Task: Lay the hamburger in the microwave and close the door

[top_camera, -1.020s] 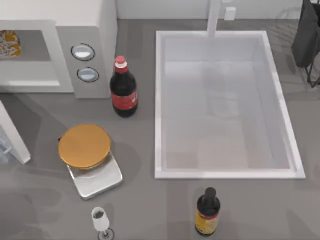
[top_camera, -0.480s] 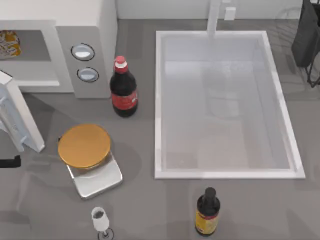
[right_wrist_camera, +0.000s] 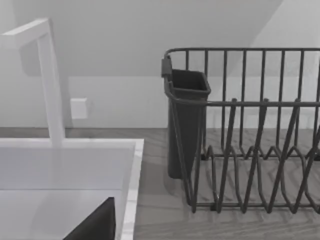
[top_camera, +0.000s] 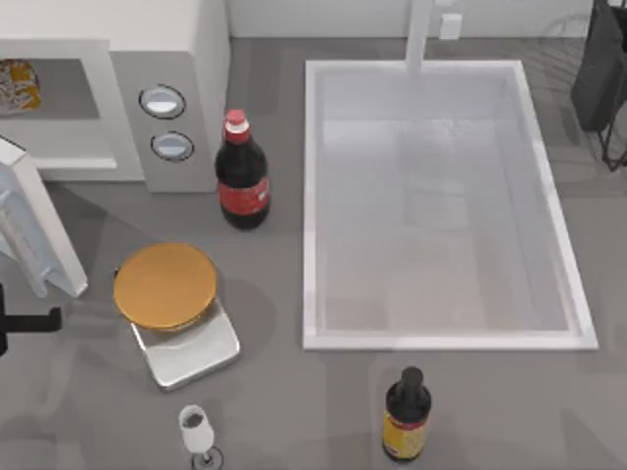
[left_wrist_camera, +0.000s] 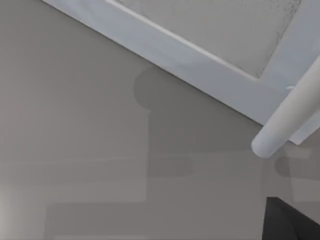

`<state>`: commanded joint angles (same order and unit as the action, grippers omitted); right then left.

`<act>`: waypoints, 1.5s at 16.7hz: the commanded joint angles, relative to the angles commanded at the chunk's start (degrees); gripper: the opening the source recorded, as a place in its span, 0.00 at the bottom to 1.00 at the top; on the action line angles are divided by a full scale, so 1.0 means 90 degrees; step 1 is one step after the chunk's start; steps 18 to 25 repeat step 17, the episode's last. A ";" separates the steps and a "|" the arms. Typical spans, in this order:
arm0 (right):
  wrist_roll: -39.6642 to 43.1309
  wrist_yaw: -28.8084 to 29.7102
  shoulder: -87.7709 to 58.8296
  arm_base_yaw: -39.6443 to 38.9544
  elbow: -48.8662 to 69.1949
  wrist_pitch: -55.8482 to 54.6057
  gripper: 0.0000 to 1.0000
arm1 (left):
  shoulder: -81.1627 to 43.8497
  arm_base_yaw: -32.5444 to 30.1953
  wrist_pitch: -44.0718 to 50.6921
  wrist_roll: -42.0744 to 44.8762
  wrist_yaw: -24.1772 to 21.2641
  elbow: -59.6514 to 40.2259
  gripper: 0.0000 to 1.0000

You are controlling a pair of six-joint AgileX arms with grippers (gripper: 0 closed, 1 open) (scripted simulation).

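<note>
Patchy orange-yellow roundish hamburger [top_camera: 17,86] inside boxy white microwave [top_camera: 176,59]; flat white windowed door [top_camera: 37,235] ajar. Jaws' state: cannot tell.

Access to the microwave mouth: partly obstructed.
The door [top_camera: 37,225] stands ajar at the microwave [top_camera: 118,88] opening's 6 o'clock; the cola bottle [top_camera: 241,174] crowds its 3 o'clock; open tabletop [top_camera: 88,411] lies beyond the scale [top_camera: 174,308].

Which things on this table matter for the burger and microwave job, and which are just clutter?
Job: hamburger inside the microwave; door, not yet shut; left gripper beside it.

Clutter: cola bottle, golden disc on a silver base, sink, dark sauce bottle, small glass, dish rack.
</note>
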<state>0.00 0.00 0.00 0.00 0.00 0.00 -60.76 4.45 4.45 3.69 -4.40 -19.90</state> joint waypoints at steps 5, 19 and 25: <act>0.0000 0.0000 0.0000 0.0000 0.0000 0.0000 1.00 | -0.0653 -0.0045 -0.0244 -0.0023 0.0026 -0.0373 0.00; 0.0000 0.0000 0.0000 0.0000 0.0000 0.0000 1.00 | -0.3228 -0.0257 -0.1324 -0.0138 0.0155 -0.1915 0.00; 0.0000 0.0000 0.0000 0.0000 0.0000 0.0000 1.00 | -0.3228 -0.0257 -0.1324 -0.0138 0.0155 -0.1915 0.00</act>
